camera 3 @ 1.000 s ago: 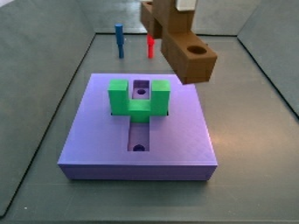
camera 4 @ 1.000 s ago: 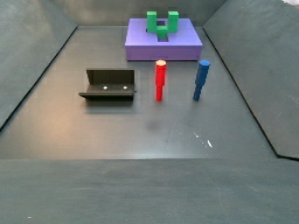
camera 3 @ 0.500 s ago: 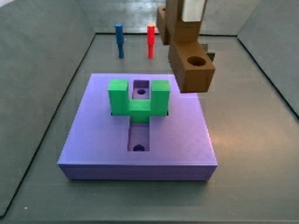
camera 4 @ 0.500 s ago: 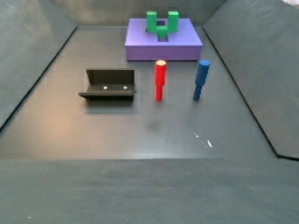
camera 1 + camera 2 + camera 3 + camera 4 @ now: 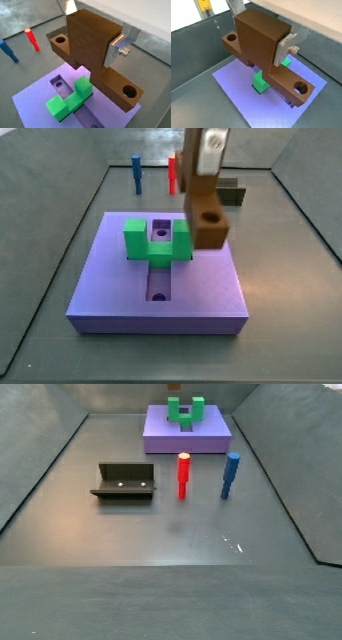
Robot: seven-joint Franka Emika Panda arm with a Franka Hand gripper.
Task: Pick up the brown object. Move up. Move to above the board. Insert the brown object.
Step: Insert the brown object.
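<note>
Gripper (image 5: 93, 27), brown object (image 5: 206, 213) now over board (image 5: 187, 293)

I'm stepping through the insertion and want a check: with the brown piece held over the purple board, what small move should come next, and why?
Probably a small sideways shift toward the groove before lowering. In a side view the gripper holds the brown object above the board, hanging beside the green block rather than over the board's central groove. Both wrist views show it clear of the board.
</note>
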